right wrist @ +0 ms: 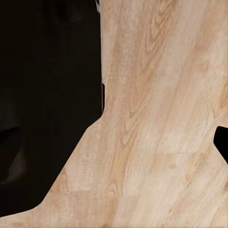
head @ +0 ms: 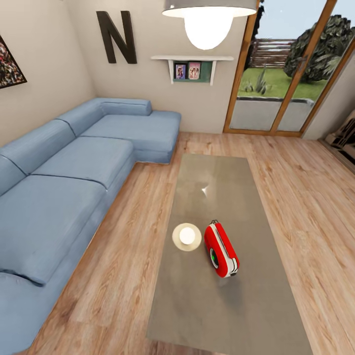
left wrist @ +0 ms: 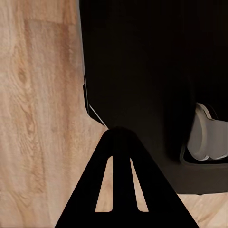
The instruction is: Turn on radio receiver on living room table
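The red radio receiver (head: 222,249) stands on its narrow edge on the long grey-brown table (head: 217,310), near the middle of the top. Its white band points toward me, its round dial face points left, and its thin handle points away. The living room's plank floor surrounds the table. In the left wrist view a black wedge with two slits (left wrist: 121,190) hangs over the floor beside my dark base (left wrist: 152,71). In the right wrist view there are plank floor, a dark mass (right wrist: 47,104) and a small black tip (right wrist: 222,142). Neither view shows how the jaws stand.
A pale round disc (head: 187,236) sits on the table just left of the radio. The blue L-shaped sofa (head: 64,197) runs along the left. Wood-framed glass doors (head: 281,74) stand at the back right. A ceiling lamp (head: 208,19) hangs overhead.
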